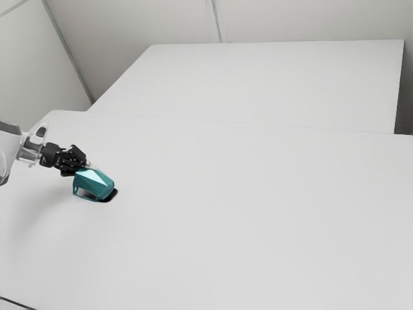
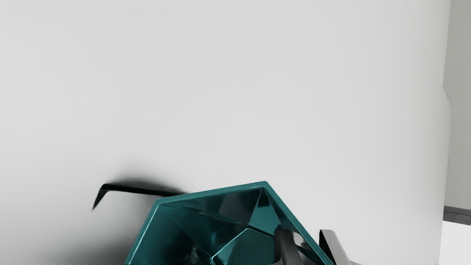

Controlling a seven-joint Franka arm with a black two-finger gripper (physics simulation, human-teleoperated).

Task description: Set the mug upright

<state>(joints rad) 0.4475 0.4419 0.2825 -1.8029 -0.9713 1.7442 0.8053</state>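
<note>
Pale wall panels (image 1: 129, 26) are rising behind 2 white tabletops: the near surface (image 1: 258, 213) is carrying the task, and a farther tabletop (image 1: 271, 77) is stretching out beyond it. A thin dark line (image 1: 18, 303) is crossing the near corner at the exterior view's left. A dark shadow (image 1: 111, 195) is lying just beside and under the teal mug (image 1: 95, 183), and in the wrist view a thin, bent dark streak is running out from beside its rim.

The mug is sitting toward the exterior view's left, at the arm's end. It is tipping on its side, its open mouth facing the claw (image 1: 84, 166), its long axis running roughly across the exterior view and its closed end pointing to that view's right. I cannot tell whether it is touching the surface. The claw is pinching the mug's wall, 1 finger (image 2: 287, 244) reaching inside the mouth and 1 staying outside.
</note>
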